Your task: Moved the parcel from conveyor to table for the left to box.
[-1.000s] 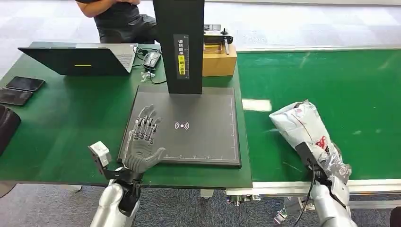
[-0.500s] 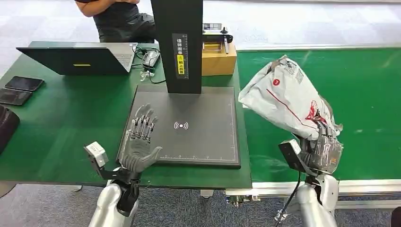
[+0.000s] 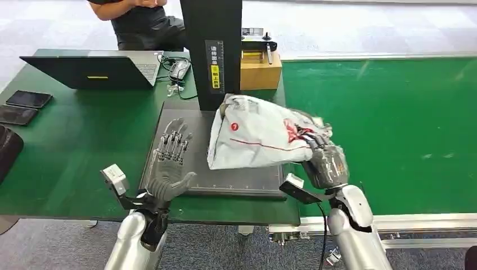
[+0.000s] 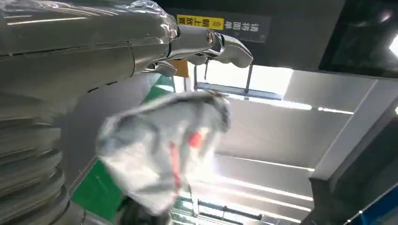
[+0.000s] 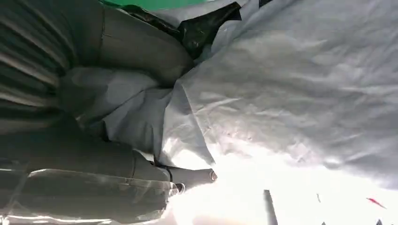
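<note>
Two hands reach in at the desk's (image 3: 67,146) near edge. Left hand (image 3: 167,169) lies open-palmed on the near left corner of the black pad (image 3: 247,174), fingers (image 3: 174,140) spread wide and pointing toward the far edge, holding nothing. In the left wrist view the same hand (image 4: 94,42) fills the upper part, with its fingertips apart and the parcel (image 4: 164,145) blurred beyond them.

Right hand (image 3: 323,163) sits just off the pad's near right corner, at the seam between desk and conveyor (image 3: 394,124), with its fingers wrapped round the bunched end of the parcel (image 3: 256,135). The right wrist view shows the hand (image 5: 108,112) pressed into the grey plastic of the parcel (image 5: 291,89), thumb on one side and a finger on the other, so the grasp is firm.

That parcel is a grey poly bag with red markings. It hangs over the right half of the pad, its free end reaching toward the black column (image 3: 212,50); whether its underside touches the pad I cannot tell.

Farther back, a laptop (image 3: 95,70) stands at the far left of the desk, two phones (image 3: 25,107) lie along the left edge, and a cardboard box (image 3: 261,70) sits by the column at the far edge. A person (image 3: 140,22) sits beyond the desk.
</note>
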`<state>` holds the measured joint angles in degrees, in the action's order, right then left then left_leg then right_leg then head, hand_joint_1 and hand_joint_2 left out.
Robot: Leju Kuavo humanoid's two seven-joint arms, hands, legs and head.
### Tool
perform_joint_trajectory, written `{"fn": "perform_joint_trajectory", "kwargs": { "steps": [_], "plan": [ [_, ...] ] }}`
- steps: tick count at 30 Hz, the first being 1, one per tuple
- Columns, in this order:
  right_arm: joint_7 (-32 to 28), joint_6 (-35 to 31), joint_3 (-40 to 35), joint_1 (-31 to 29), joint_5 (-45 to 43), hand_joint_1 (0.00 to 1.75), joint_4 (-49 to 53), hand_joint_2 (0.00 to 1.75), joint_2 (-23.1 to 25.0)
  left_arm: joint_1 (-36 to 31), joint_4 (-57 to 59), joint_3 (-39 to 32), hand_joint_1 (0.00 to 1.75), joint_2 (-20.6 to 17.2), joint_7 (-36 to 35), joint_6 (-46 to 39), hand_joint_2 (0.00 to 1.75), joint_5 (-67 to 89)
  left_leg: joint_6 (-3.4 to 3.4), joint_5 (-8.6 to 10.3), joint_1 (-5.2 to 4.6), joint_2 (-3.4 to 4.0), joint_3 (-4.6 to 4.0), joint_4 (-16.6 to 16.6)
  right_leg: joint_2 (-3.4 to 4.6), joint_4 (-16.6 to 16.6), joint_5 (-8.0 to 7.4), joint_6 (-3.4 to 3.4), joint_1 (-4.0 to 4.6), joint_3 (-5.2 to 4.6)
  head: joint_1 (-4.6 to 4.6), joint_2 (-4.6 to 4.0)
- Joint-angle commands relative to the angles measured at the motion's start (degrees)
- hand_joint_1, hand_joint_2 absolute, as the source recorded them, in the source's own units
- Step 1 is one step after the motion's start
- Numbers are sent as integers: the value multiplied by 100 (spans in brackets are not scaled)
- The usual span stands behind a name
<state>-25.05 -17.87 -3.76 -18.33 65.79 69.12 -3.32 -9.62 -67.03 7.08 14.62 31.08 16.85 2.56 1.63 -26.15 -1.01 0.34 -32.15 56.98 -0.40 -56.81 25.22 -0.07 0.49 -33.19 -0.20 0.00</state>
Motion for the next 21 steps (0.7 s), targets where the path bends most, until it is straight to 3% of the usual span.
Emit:
{"fn": "perform_joint_trajectory", "kwargs": {
  "steps": [1,8,11,16,21],
  "plan": [
    [217,225,-1730,-2213,661,175,-3617,175,-219,-385,444,192,0,-229,3,48,175,8,-14,-1,1,37,12,-3,41,3,-12,5,-2,0,-2,0],
    [433,97,-2133,-3113,979,175,-4539,175,79,-405,445,220,0,-243,39,-1,175,-33,-22,6,0,22,9,-7,28,0,-9,5,-4,-5,0,0],
    [71,-464,-2096,-3329,788,175,-4649,175,230,-454,499,266,0,-223,48,20,175,-60,-25,-1,-3,38,6,-1,47,-10,-8,5,-7,-14,0,0],
    [-222,-1292,-1996,-3473,450,175,-4863,175,581,-557,617,408,0,-205,88,-18,175,-75,-21,1,-1,19,4,-2,26,-8,-4,3,-4,-10,-4,0],
    [-239,-1453,-2089,-3439,438,175,-4949,175,937,-585,620,460,0,-182,105,-34,175,-92,-16,2,0,16,3,-4,22,-6,-4,1,-2,-10,-2,0]
  ]
}}
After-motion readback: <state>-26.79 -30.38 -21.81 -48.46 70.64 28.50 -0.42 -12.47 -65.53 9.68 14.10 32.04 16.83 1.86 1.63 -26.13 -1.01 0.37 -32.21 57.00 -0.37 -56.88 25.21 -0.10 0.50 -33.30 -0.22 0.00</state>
